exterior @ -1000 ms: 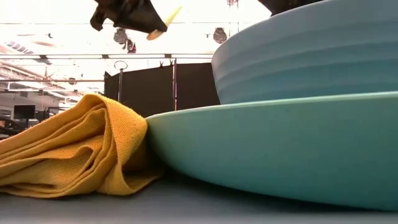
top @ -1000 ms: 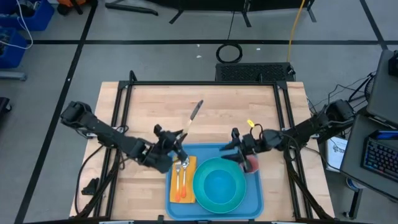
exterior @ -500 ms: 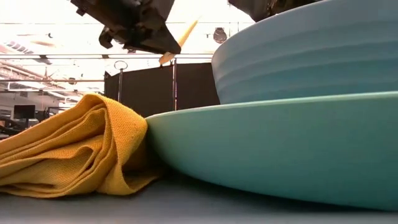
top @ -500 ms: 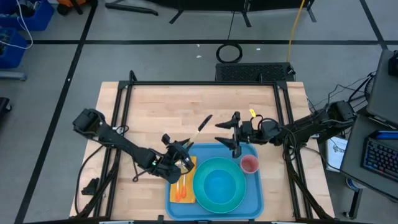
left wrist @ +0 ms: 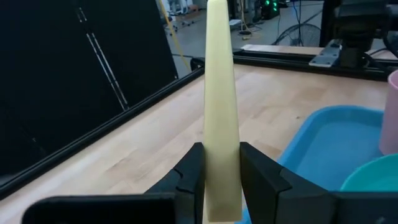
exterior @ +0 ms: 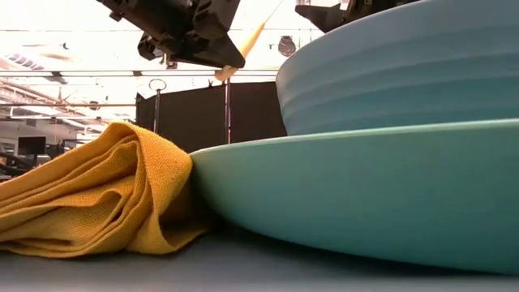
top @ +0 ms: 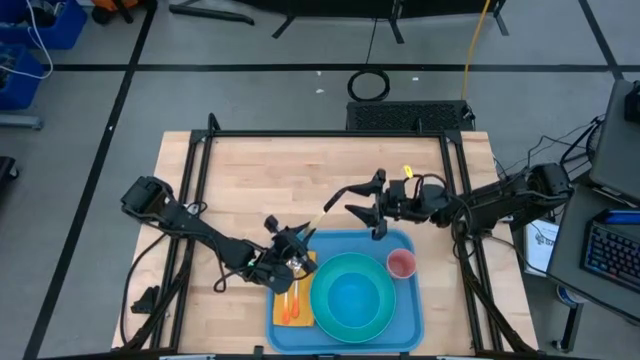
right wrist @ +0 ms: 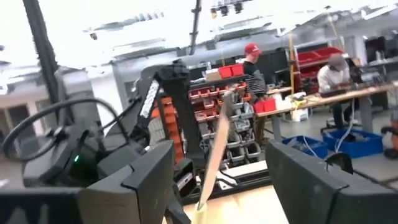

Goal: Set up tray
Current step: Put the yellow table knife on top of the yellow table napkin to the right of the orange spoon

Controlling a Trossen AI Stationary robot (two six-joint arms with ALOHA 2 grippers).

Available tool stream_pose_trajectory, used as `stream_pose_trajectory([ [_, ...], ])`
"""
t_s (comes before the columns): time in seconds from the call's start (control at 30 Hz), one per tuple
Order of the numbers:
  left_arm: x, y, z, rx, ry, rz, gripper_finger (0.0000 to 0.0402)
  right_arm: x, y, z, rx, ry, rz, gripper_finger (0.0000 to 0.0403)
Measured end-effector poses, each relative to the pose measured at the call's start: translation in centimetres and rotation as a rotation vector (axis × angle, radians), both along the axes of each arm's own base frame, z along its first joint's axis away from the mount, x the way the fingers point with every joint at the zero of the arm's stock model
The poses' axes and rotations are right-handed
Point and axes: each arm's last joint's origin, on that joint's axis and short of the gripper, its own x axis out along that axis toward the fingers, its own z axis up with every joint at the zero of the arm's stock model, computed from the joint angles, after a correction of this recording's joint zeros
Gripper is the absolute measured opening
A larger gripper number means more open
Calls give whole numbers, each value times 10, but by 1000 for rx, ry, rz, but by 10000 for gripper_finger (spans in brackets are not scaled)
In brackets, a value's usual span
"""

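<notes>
My left gripper (top: 293,245) is shut on a long cream knife (top: 322,213) and holds it above the blue tray's (top: 406,306) far left corner. My right gripper (top: 370,208) is open over the tray's far edge. In the right wrist view its fingers stand on either side of the knife's free end (right wrist: 214,155) without touching it. On the tray, a turquoise plate (top: 352,293) carries a bowl (exterior: 405,73). A pink cup (top: 401,263) stands to the plate's right. A yellow-orange napkin (top: 293,292) with cutlery on it lies to its left. My left gripper (left wrist: 222,158) pinches one end of the knife (left wrist: 221,186) between its two fingers (left wrist: 193,171). The knife runs straight out along the fingers, slanting up toward the far right. It is lifted clear of table and tray.
Bare wooden table (top: 260,175) lies beyond the tray and to its left. Black frame rails (top: 330,133) run along the table's edges. In the low view the folded napkin (exterior: 105,195) lies against the plate's rim (exterior: 365,195). People show in the room behind, in the right wrist view.
My left gripper has carried the knife toward the near edge and the right, to the tray's far left corner, tipping it further to the right. My right gripper has left the pink cup, which stays standing on the tray, and moved toward the far edge and left, to the knife's free end.
</notes>
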Motion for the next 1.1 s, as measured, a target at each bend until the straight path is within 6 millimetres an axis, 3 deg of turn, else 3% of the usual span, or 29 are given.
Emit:
stream_pose_trajectory([
  [0.13,1,1,1,17,9,2,77,2,-8,2,50,1,-17,236],
  [0.6,2,4,0,16,19,-1,77,9,-8,15,51,0,-42,230],
  [1.1,2,4,1,14,19,-5,77,9,-9,16,50,-4,-45,140],
])
